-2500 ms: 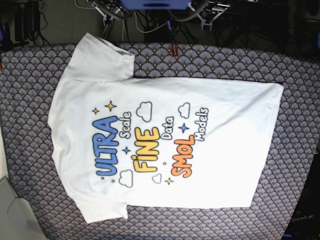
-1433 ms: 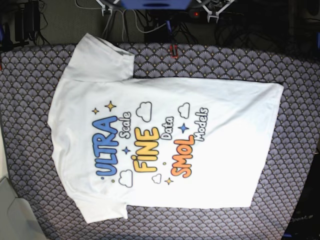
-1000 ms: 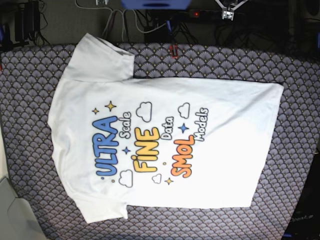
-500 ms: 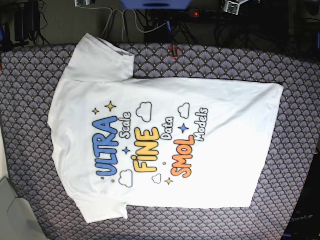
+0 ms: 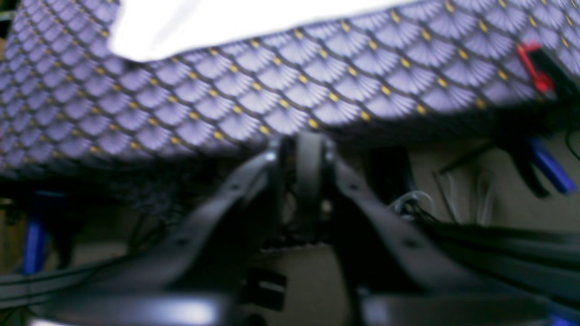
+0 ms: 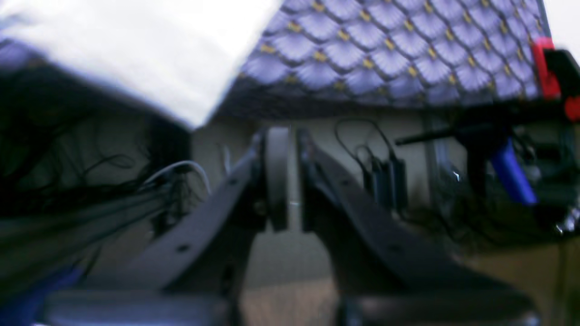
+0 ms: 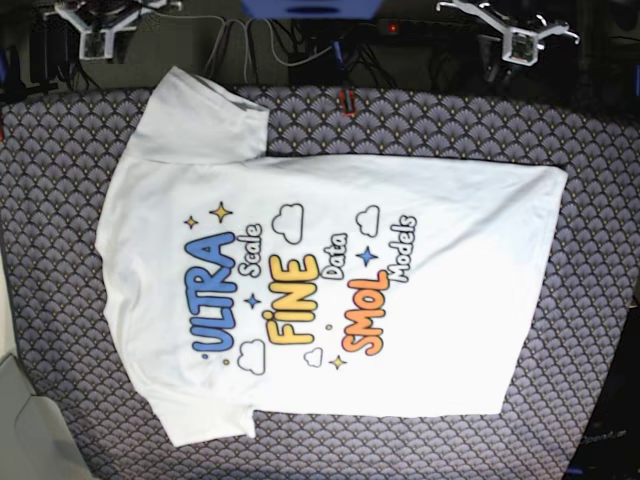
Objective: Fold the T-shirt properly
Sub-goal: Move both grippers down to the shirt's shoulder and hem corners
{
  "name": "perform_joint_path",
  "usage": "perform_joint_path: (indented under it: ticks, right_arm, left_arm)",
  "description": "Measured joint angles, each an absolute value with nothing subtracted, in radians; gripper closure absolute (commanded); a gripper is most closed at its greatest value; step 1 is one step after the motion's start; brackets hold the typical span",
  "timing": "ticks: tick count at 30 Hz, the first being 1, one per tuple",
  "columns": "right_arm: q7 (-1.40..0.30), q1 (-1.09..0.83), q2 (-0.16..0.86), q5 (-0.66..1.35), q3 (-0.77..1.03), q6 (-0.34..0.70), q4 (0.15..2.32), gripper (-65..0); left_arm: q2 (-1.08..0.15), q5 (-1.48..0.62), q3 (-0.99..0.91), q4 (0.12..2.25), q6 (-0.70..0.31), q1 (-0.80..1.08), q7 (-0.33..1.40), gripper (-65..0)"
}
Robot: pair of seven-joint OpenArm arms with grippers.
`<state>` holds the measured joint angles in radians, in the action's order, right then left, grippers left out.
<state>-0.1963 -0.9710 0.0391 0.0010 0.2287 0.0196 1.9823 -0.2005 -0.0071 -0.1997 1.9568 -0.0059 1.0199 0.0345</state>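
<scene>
The T-shirt (image 7: 450, 330) lies flat on the table, print side up, collar end to the left and hem to the right. Its blue "ULTRA", yellow "FINE" and orange "SMOL" letters show. My left arm (image 7: 512, 30) hangs beyond the far edge at the right, my right arm (image 7: 95, 22) beyond the far edge at the left. The left gripper (image 5: 299, 145) faces the shirt's hem corner (image 5: 204, 22) from off the table, jaws a slit apart and holding nothing. The right gripper (image 6: 292, 136) faces the sleeve (image 6: 136, 54), also slightly open and holding nothing.
A purple scale-patterned cloth covers the table (image 7: 600, 300). A red clamp (image 7: 347, 102) grips the far edge at its middle. Cables and dark gear hang behind that edge. A pale surface (image 7: 20, 420) adjoins the near left corner.
Both arms have spread apart along the far edge, one toward the left corner, the other toward the right. The T-shirt has not moved.
</scene>
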Motion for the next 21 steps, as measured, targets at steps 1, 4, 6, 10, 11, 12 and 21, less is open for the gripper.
perform_joint_path:
  ticks: [1,4,6,10,11,12,21]
  right_arm:
    - [-0.229,-0.929,0.038,0.001,0.249,0.02,1.983,-14.7]
    - [-0.349,-0.845,0.055,0.002,0.261,0.029,1.982,-19.0]
    - [-0.386,-0.808,0.065,0.002,0.267,0.131,1.982,-20.0]
    - [-0.406,-0.739,0.052,0.005,0.33,0.311,1.982,-20.0]
    - [-0.427,-0.726,0.042,0.001,0.356,0.361,1.982,-20.0]
    - [-0.436,-0.716,0.031,-0.002,0.378,0.405,1.982,-20.0]
    - [-0.58,-0.582,-0.004,-0.001,0.528,0.706,1.969,-20.0]
  left_arm:
    - [-0.196,-0.01,-0.208,1.957,-0.003,1.004,0.04,-21.8]
    - [-0.149,-0.062,-0.245,1.956,-0.007,0.943,0.033,-29.3]
    - [-0.147,-0.109,-0.268,1.956,-0.015,0.926,0.03,-29.8]
    - [-0.148,-0.184,-0.281,1.957,-0.004,0.908,0.117,-29.9]
    - [-0.149,-0.208,-0.281,1.956,-0.008,0.894,0.152,-29.9]
    - [-0.149,-0.213,-0.285,1.954,-0.012,0.877,0.168,-29.9]
    - [-0.138,-0.301,-0.314,1.953,-0.01,0.826,0.287,-29.9]
